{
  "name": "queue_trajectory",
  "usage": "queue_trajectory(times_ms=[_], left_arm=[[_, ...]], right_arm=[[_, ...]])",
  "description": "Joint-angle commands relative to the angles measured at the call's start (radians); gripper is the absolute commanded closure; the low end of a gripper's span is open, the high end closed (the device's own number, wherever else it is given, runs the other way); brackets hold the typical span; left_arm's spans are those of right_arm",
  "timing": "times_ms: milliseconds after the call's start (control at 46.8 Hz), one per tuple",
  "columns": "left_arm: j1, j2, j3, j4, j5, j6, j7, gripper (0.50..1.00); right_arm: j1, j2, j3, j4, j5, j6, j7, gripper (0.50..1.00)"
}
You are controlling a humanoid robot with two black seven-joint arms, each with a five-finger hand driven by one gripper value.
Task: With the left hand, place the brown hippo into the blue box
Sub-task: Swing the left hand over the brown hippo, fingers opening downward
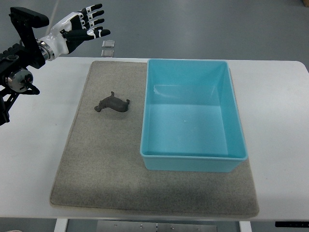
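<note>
A small dark brown hippo [113, 103] lies on the grey mat [96, 159], just left of the blue box [193, 157]. The box holds nothing that I can see. My left hand [87, 24] hangs high at the upper left, beyond the table's far edge, well away from the hippo. Its fingers are spread and hold nothing. The right arm does not show.
The mat lies on a white table [34, 159]. Two small clear squares [108, 47] lie on the floor beyond the far edge, near my left hand. The left arm's black joints [17, 67] overhang the table's left side.
</note>
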Motion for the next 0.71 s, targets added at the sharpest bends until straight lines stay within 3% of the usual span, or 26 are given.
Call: queue_trajectory(times_ms=[0, 363, 684], left_arm=[[-0.004, 0.004, 0.041, -0.026, 0.07, -0.012, 0.0, 0.506], [-0.051, 0.058, 0.183, -0.178, 0.306, -0.012, 0.0, 0.506], [-0.116, 0.078, 0.268, -0.195, 0.508, -0.055, 0.0, 0.506]], right_arm=[[0.0, 0.0, 0.0, 0.0, 0.0, 0.0, 0.0, 0.564], [0.0, 0.0, 0.0, 0.0, -0.001, 0.0, 0.0, 0.564], [0.0, 0.0, 0.0, 0.0, 0.0, 0.0, 0.0, 0.564]])
